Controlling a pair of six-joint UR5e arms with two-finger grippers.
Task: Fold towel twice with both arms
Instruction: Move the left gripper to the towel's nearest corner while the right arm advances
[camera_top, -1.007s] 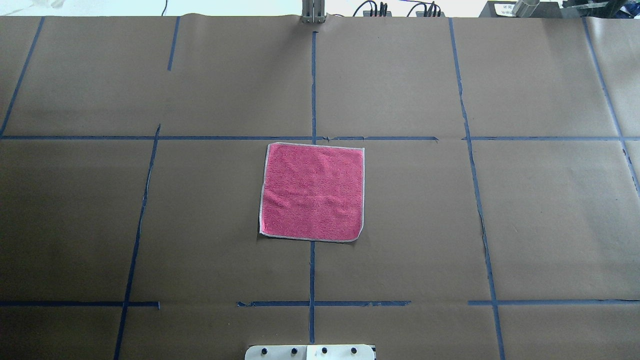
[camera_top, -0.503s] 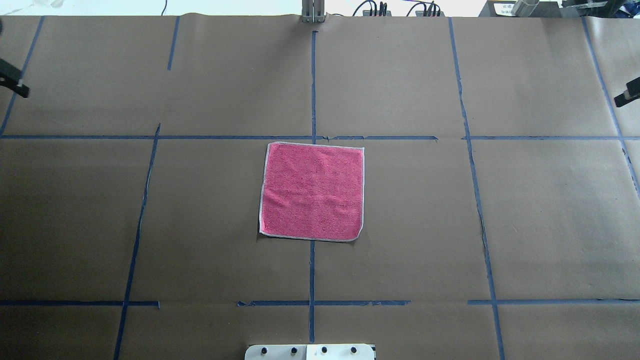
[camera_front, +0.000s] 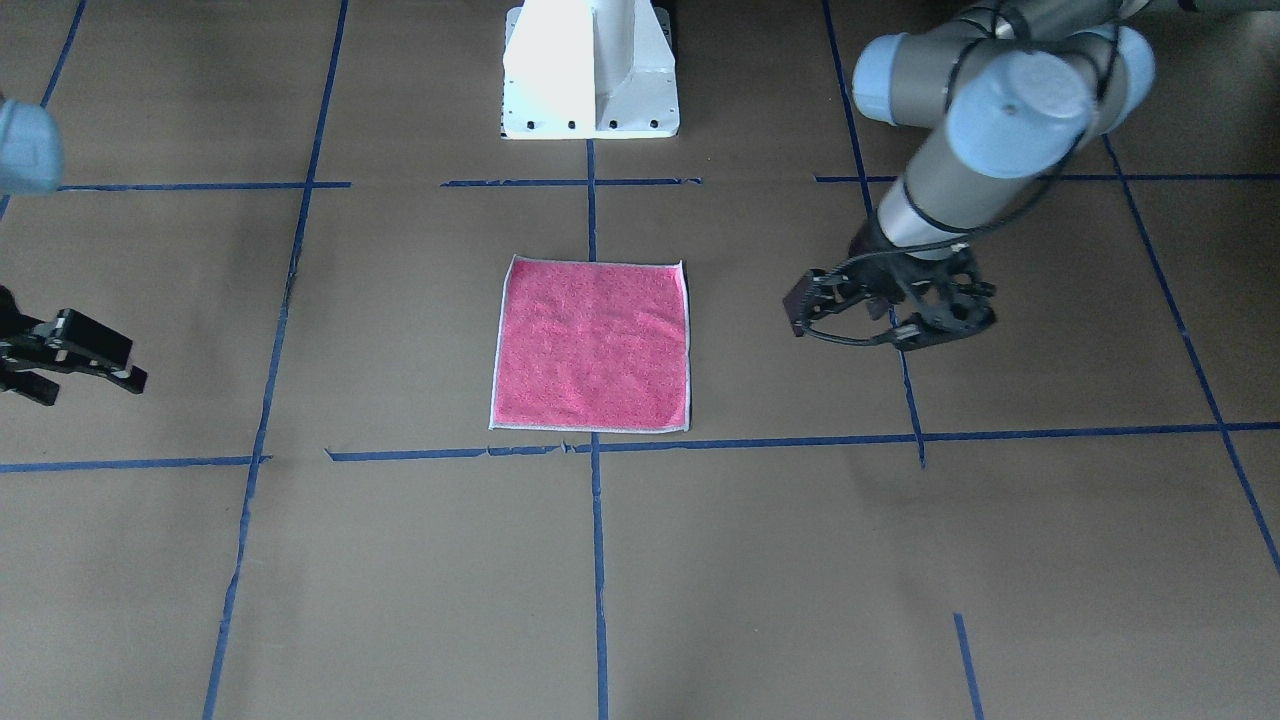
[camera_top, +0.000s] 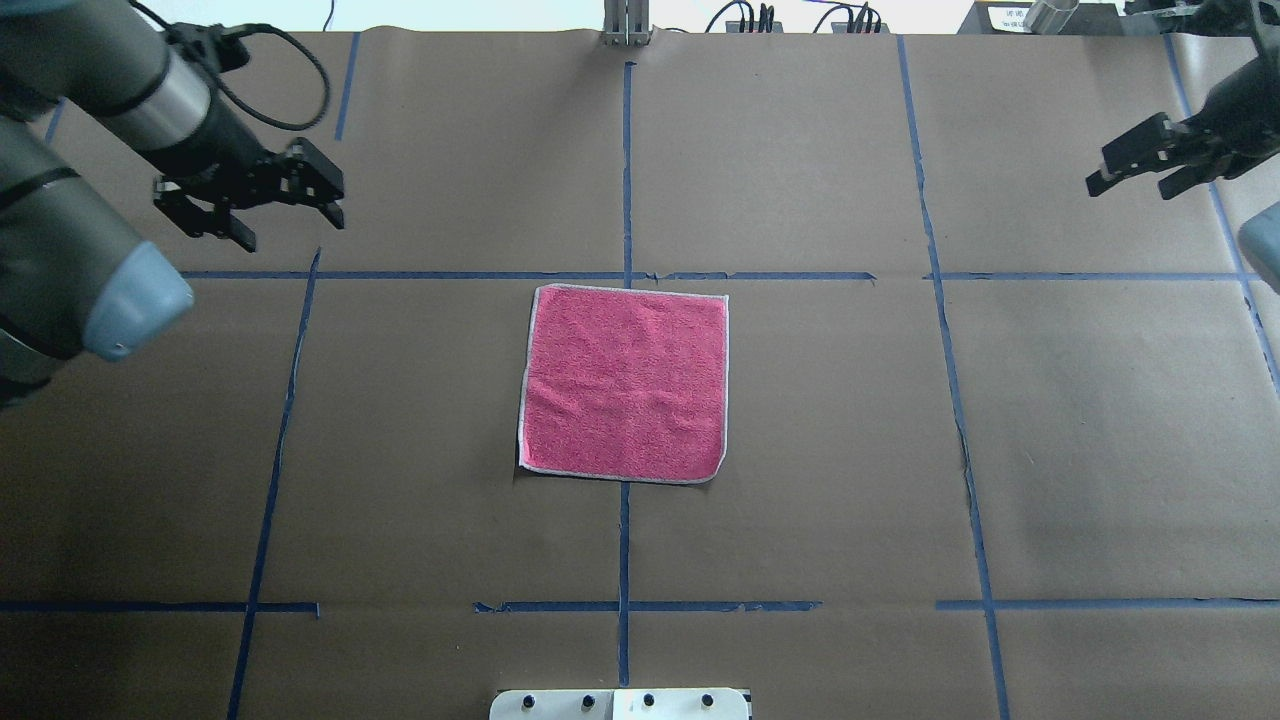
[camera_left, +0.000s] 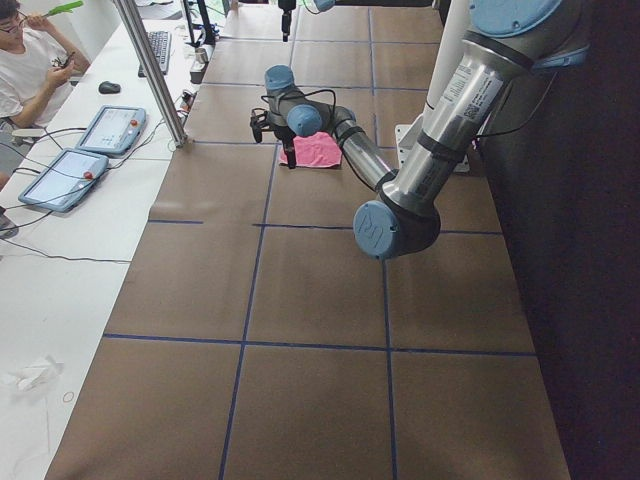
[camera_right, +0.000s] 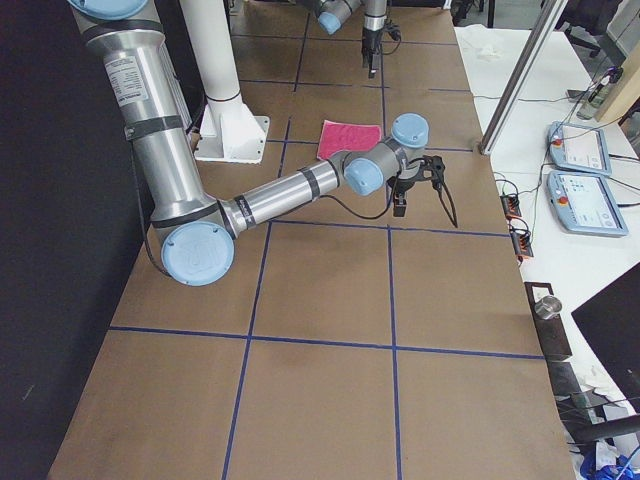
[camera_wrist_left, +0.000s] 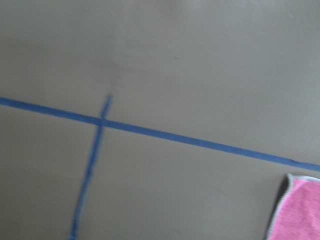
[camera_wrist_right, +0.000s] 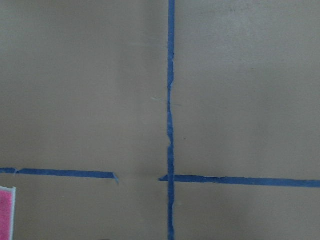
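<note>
The towel (camera_top: 625, 385) lies flat and unfolded at the table's middle, pink face up with its pale border showing all round; it also shows in the front view (camera_front: 590, 345). My left gripper (camera_top: 285, 222) is open and empty, above the table to the far left of the towel, well apart from it; the front view (camera_front: 895, 318) shows it on that view's right. My right gripper (camera_top: 1130, 186) is open and empty, far to the towel's far right, and shows at the front view's left edge (camera_front: 88, 385). Each wrist view catches only a towel corner (camera_wrist_left: 300, 210) (camera_wrist_right: 6, 212).
Brown paper with a blue tape grid (camera_top: 627, 275) covers the table. The white base pedestal (camera_front: 590, 70) stands at the near edge. A metal post (camera_top: 627, 25) and cables sit at the far edge. An operator (camera_left: 30, 60) and tablets (camera_right: 580, 150) are beyond it.
Both arms have swung in from the sides: none showed a second ago, only fingertips at the edges half a second ago. The towel has not moved.
</note>
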